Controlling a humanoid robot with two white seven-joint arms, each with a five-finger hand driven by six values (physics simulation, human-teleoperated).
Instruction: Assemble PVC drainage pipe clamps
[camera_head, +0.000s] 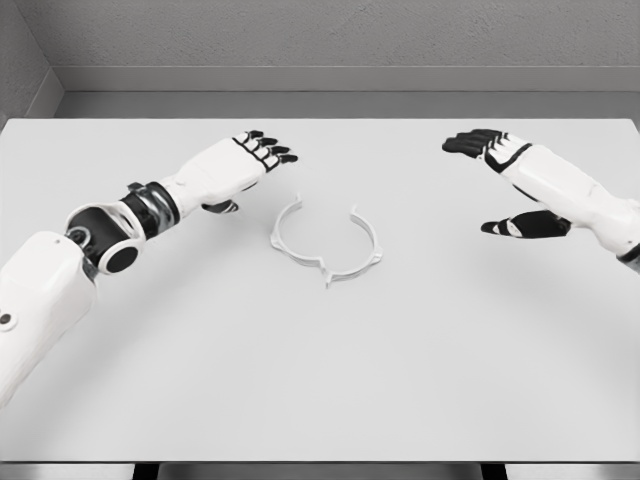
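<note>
White table: one pipe clamp; left hand, right hand both spread, empty.

bright, even light | faint soft shadows | slightly blurred, perhaps compression

A plain white bench carries one white ring-shaped pipe clamp, lying flat near its middle, slightly toward the far side.
</note>
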